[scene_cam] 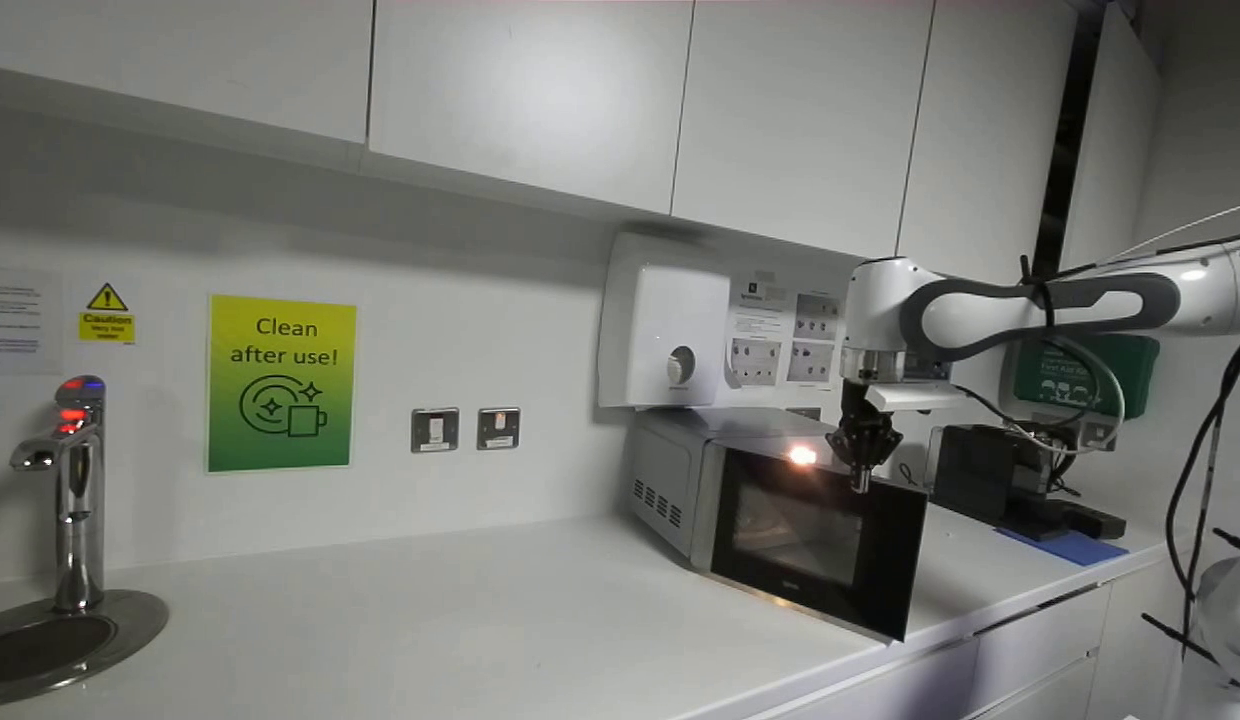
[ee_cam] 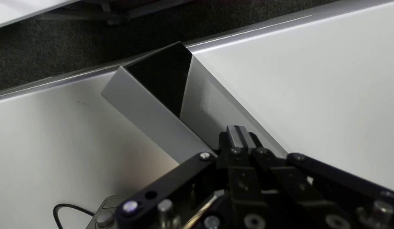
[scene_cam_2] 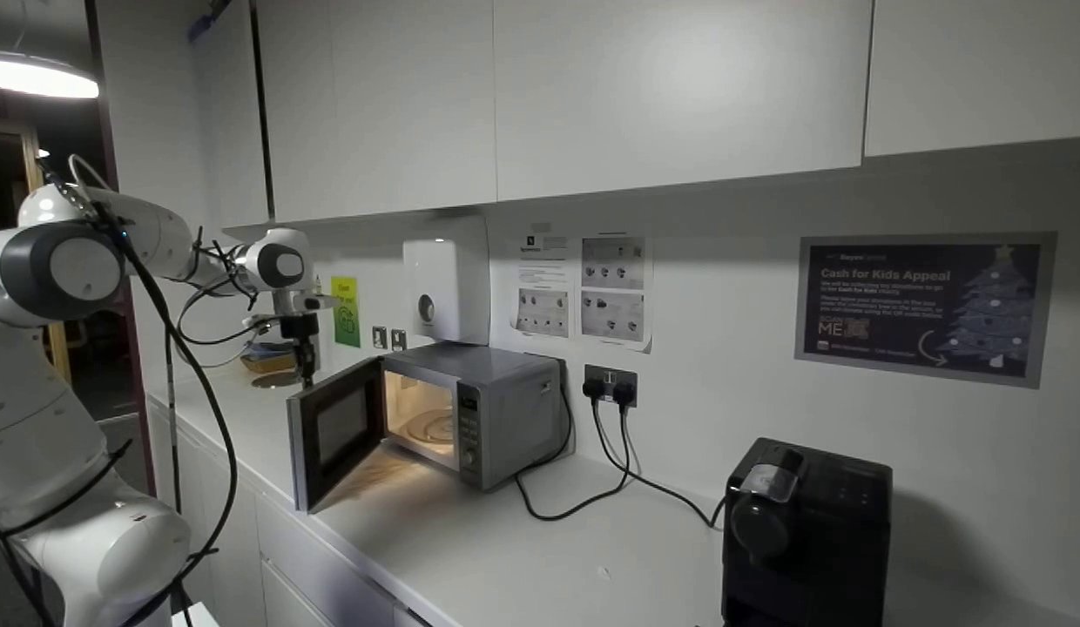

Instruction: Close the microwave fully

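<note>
Microwave (scene_cam_2: pixel 516 409) on the surface (scene_cam: pixel 430 610), just below and behind the hand (ee_cam: pixel 240 135), door (scene_cam_2: pixel 341 431) swung out.
Hand points down on the door's outer side, near its top edge, fingers (ee_cam: pixel 234 137) pressed together; in the wrist view they overlap the dark outer face, touching or apart impossible to tell. Door's free end lies a little past the hand, near the surface's front edge. Microwave body stands farther toward the wall (scene_cam: pixel 520 330) than the hand, cavity (scene_cam_2: pixel 408 394) lit warm, glass turntable (scene_cam_2: pixel 431 427) inside seen in an exterior view. White dispenser (scene_cam: pixel 680 320) beyond the hand, near the microwave's rear. Black coffee machine (scene_cam_2: pixel 814 527) off to one side of the hand, well apart; chrome tap (scene_cam: pixel 78 520) well apart on the opposite side.
</note>
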You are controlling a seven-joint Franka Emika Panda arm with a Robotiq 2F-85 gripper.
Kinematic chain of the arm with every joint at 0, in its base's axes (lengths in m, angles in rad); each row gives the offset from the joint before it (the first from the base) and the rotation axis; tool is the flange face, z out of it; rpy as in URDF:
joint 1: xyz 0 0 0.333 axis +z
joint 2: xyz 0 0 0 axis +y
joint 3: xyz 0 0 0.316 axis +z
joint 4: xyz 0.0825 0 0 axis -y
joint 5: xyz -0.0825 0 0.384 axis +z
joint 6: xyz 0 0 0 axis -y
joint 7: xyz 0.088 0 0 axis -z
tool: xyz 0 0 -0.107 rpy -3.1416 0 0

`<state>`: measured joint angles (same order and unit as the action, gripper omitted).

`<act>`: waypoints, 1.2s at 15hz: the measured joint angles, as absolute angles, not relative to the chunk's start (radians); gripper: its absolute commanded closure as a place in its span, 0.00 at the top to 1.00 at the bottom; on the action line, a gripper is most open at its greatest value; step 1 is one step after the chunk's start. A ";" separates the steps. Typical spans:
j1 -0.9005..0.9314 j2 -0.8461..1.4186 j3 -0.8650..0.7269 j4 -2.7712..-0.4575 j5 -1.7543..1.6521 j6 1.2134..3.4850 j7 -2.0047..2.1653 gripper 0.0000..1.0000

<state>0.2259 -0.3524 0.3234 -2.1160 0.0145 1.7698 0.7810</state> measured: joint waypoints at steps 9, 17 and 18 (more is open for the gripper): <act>0.204 -0.399 0.316 -2.162 0.034 1.770 0.781 0.00; 0.183 -0.442 0.311 -2.203 0.053 1.771 0.781 0.00; 0.180 -0.447 0.310 -2.207 0.054 1.771 0.781 0.00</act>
